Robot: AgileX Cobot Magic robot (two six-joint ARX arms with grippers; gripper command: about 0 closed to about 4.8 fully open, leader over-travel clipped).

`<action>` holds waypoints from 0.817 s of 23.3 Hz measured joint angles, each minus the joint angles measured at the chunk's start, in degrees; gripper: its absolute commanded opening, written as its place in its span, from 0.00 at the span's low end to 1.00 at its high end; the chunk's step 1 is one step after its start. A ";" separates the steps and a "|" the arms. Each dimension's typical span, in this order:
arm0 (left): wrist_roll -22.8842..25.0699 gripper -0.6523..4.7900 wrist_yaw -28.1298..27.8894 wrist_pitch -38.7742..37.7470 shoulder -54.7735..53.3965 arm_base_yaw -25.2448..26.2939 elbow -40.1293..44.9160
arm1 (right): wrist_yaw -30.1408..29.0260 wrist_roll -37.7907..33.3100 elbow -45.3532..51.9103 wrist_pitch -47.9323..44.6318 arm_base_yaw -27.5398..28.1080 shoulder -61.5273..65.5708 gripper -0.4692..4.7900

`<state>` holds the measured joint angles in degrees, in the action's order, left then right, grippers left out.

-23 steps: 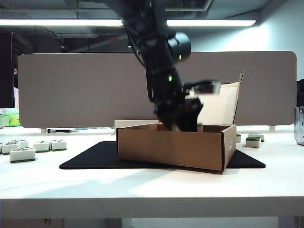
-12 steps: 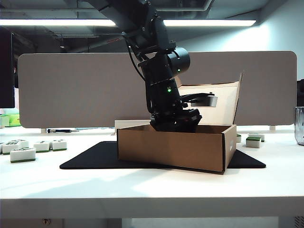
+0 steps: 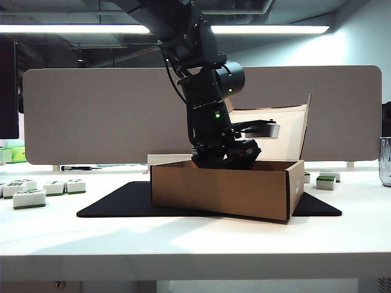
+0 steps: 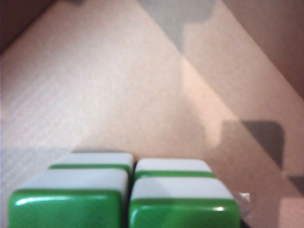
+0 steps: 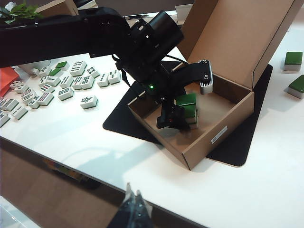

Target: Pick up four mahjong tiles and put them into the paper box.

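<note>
The paper box (image 5: 209, 121) sat on the black mat (image 5: 237, 152) with its lid propped open — so an arm could reach straight in. The left pincer (image 5: 183, 114) was down inside it, jaws spread wide around a block of four mahjong tiles (image 5: 187, 105) resting on the box floor; whether the pads touched them I could not tell. The right pincer (image 5: 134, 202) hung closed near the table (image 5: 266, 199) edge, holding nothing.

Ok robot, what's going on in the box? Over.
Left gripper down inside paper box, grip unclear. Four mahjong tiles at it, green backs showing. Right gripper away from box, looks shut. Nothing blocking.
</note>
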<state>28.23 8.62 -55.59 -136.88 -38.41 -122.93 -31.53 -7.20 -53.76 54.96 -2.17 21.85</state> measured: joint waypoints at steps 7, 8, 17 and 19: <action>0.00 0.87 0.13 -2.95 2.80 0.22 -0.77 | 0.00 0.00 0.00 0.00 0.02 0.00 0.09; 0.00 0.87 0.13 -3.89 3.30 0.24 -0.74 | 0.00 0.00 0.00 0.00 0.00 0.00 0.09; -0.07 0.84 -0.87 -8.17 16.06 1.95 -0.94 | 0.00 0.00 0.00 0.00 0.00 -0.02 0.09; -0.70 0.84 -1.57 -9.49 18.78 3.56 -0.98 | -0.02 0.00 0.00 0.04 0.00 -0.02 0.09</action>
<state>27.53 7.05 -65.08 -118.10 -34.85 -123.92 -31.55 -7.20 -53.76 55.00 -2.17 21.82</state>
